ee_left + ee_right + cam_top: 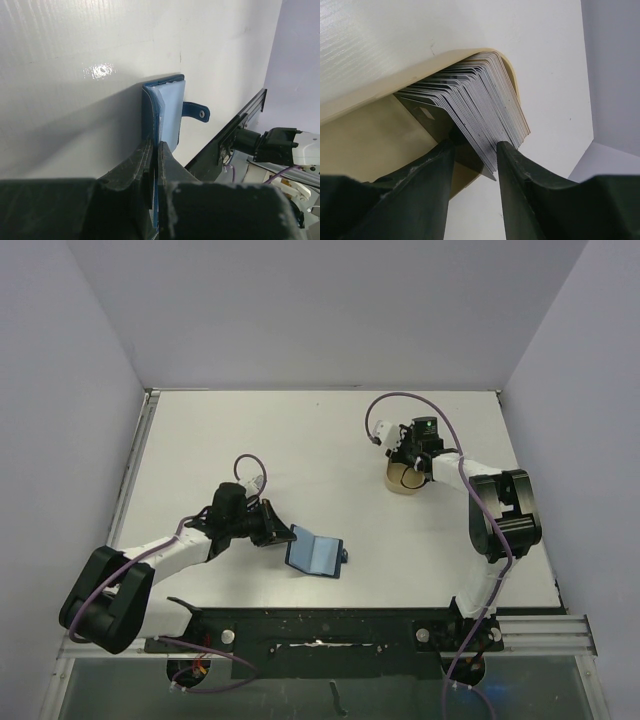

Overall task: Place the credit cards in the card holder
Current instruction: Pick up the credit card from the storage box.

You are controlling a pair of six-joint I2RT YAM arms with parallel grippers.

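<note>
On the counter, near edge, about centre: the card holder lies open, pale blue inside showing, navy cover beneath. A small strap tab with a snap sticks out on its right side.

Left jaws are closed tight on the holder's left edge. In the left wrist view the two fingers pinch the navy cover and hide its lower part. Pocket slots cannot be made out.

Well apart, far right: the credit cards stand on edge in a packed, fanned row inside a tan oval dish. Only edges show. One dark card at the end shows its face, half hidden.

Right jaws are down in the dish, partly apart, one finger each side of a few cards at the near end of the row. Cannot tell whether they are pressing the cards.

From above, the right gripper covers only the far part of the dish, and the cards are too small to make out there.
</note>
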